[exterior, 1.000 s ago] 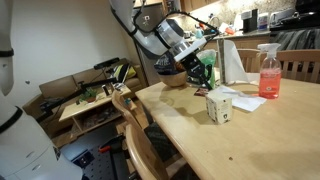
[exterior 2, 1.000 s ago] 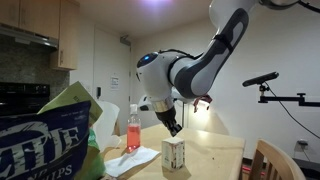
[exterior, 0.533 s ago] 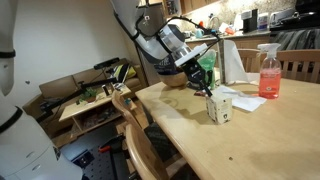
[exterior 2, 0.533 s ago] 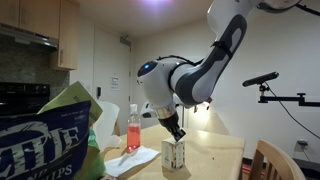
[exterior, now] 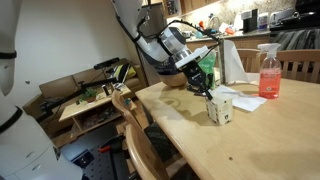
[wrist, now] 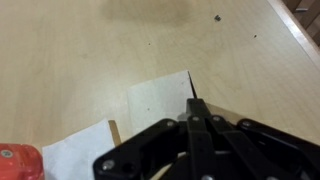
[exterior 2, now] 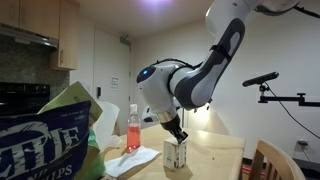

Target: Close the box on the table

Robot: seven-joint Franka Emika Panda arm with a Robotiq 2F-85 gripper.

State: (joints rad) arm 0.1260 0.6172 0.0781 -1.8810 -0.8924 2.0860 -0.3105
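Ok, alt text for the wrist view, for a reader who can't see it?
The black gripper, fingers together, points in from the bottom edge over the white top of the box on the wooden table. White paper and part of a red bottle show at lower left.

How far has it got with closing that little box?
Reaching looks done: the gripper, fingers together, sits right at the top of the box on the table. In hand: pressing on the flaps, it seems. Left: I cannot tell whether the top is fully shut.
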